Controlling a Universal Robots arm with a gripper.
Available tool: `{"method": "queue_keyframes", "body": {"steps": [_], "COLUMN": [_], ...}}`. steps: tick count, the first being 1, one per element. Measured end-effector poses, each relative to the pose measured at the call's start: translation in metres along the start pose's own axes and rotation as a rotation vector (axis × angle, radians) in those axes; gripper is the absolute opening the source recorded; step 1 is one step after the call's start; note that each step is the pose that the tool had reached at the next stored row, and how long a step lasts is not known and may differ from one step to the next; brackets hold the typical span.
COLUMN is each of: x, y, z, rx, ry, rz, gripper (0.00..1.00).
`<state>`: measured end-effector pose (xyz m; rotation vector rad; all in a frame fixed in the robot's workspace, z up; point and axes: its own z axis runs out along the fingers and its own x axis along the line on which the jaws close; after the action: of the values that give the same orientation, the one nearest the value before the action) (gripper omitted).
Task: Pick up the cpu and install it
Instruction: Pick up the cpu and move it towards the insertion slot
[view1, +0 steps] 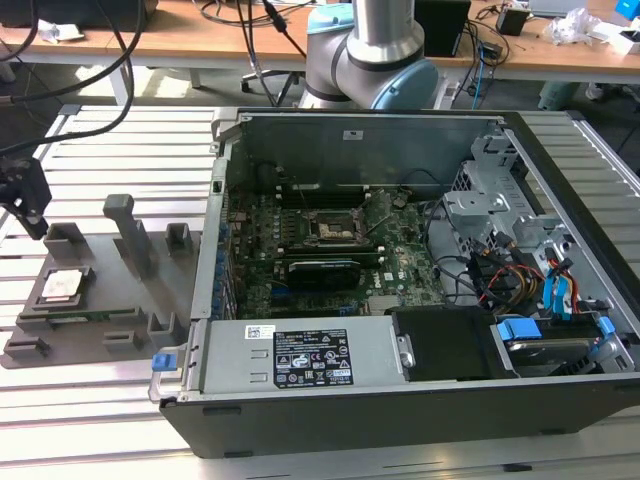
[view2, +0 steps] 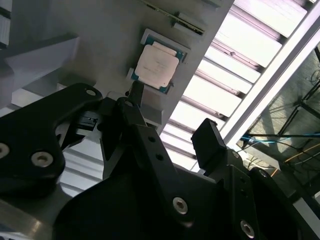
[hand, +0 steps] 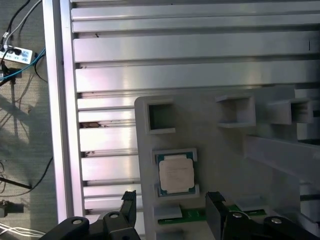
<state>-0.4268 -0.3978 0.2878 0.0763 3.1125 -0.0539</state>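
In the exterior view the arm shows a smooth silver tube (view1: 385, 20) rising from rounded grey joint housings (view1: 350, 62) closed with pale blue caps (view1: 418, 82). In the second wrist view the end effector (view2: 172, 112) is matte black throughout, built of broad, flat links (view2: 30, 140) with rounded outlines, fastened by round silver screws (view2: 42, 159) sunk into the plastic. Its fingers (view2: 209, 141) are blocky black pieces with squared tips, and one long link carries a row of small dark holes along its length.
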Motion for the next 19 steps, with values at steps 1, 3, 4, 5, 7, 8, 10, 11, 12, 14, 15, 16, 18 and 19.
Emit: {"method": "queue_keyframes", "body": {"steps": [1, 3, 4, 5, 7, 8, 10, 11, 12, 14, 15, 16, 18, 19], "x": [0.0, 0.0001, 0.0001, 0.0001, 0.0002, 0.0002, 0.0003, 0.0003, 0.0004, 0.0006, 0.0007, 0.0009, 0.001, 0.0011], "y": [0.0, 0.0001, 0.0001, 0.0002, 0.0002, 0.0003, 0.0003, 0.0004, 0.0005, 0.0007, 0.0008, 0.0011, 0.0012, 0.0013], "z": [0.0006, 0.0029, 0.0036, 0.0043, 0.0063, 0.0079, 0.0096, 0.0106, 0.0139, 0.0197, 0.0245, 0.0309, 0.0361, 0.0374], "rx": [-0.0001, -0.0001, -0.0001, -0.0001, -0.0001, -0.0001, 0.0, -0.0001, -0.0001, 0.0, 0.0, 0.0, -0.0001, 0.0], "ry": [0.0, 0.0, -0.0001, -0.0001, 0.0, 0.0, 0.0, -0.0001, 0.0, 0.0, 0.0, 0.0, 0.0, 0.0], "rz": [0.0, 0.0, 0.0, 0.0, 0.0, 0.0, 0.0, 0.0, 0.0, 0.0, 0.0, 0.0, 0.0, 0.0], "gripper": [0.66, 0.66, 0.66, 0.66, 0.66, 0.66, 0.66, 0.66, 0.66, 0.66, 0.66, 0.66, 0.66, 0.66]}}
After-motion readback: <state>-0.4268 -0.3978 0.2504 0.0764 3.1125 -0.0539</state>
